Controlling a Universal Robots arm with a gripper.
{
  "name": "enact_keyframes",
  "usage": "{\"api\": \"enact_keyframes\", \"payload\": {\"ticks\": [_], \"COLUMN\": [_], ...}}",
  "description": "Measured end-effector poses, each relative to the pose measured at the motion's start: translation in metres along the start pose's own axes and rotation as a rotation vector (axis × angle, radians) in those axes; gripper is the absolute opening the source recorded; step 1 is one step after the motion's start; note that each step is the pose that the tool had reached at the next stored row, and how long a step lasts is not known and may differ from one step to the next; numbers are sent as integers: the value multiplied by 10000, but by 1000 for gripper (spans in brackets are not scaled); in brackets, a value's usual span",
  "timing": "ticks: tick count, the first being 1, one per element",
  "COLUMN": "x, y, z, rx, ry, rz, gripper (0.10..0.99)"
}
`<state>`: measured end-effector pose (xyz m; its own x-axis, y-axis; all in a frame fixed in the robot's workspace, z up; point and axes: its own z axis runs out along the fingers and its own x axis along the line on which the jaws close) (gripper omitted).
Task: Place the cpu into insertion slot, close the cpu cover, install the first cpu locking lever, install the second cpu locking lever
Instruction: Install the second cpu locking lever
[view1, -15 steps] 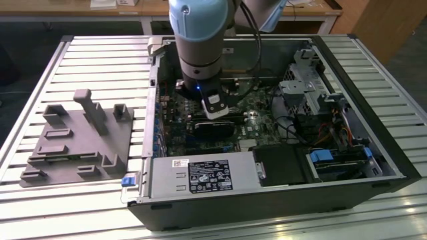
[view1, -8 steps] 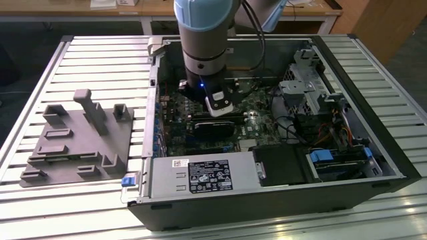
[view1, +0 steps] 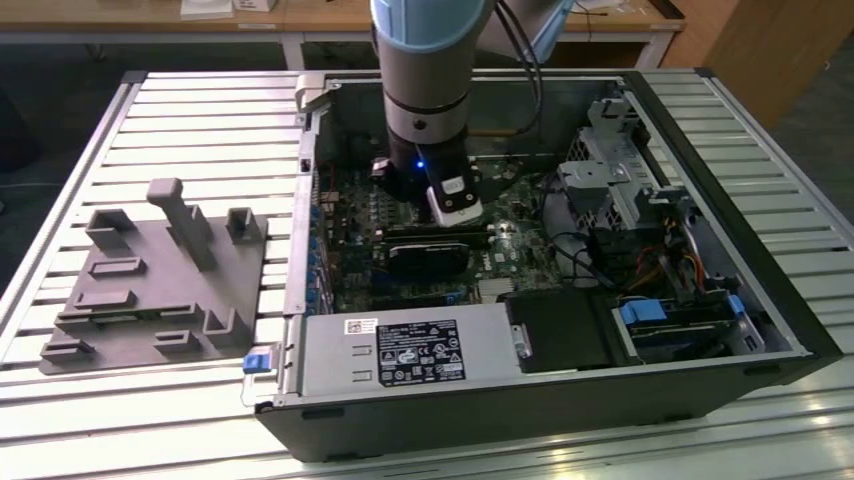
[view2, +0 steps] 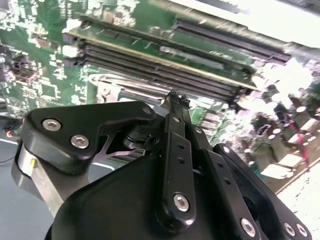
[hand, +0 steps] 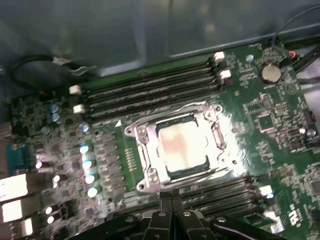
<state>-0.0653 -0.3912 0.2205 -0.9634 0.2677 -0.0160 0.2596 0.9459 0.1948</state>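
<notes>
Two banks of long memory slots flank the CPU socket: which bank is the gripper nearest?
The bank right by the gripper, not the bank with white end clips across the socket.

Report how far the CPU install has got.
Done: the cpu lies in the insertion slot, with the cpu cover down around it. In hand: the gripper, fingers shut and empty, hovers at the socket's edge. Whether either locking lever is installed cannot be told.

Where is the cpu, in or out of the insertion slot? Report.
In: the cpu lies flat inside the insertion slot, with the cpu cover framing it.
</notes>
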Motion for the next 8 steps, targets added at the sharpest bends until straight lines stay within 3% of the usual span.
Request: {"api": "enact_keyframes", "payload": {"ticks": [8], "x": [-59], "y": [250], "z": [52], "rx": [51], "ry": [-14], "rz": [-4], "gripper": [106]}}
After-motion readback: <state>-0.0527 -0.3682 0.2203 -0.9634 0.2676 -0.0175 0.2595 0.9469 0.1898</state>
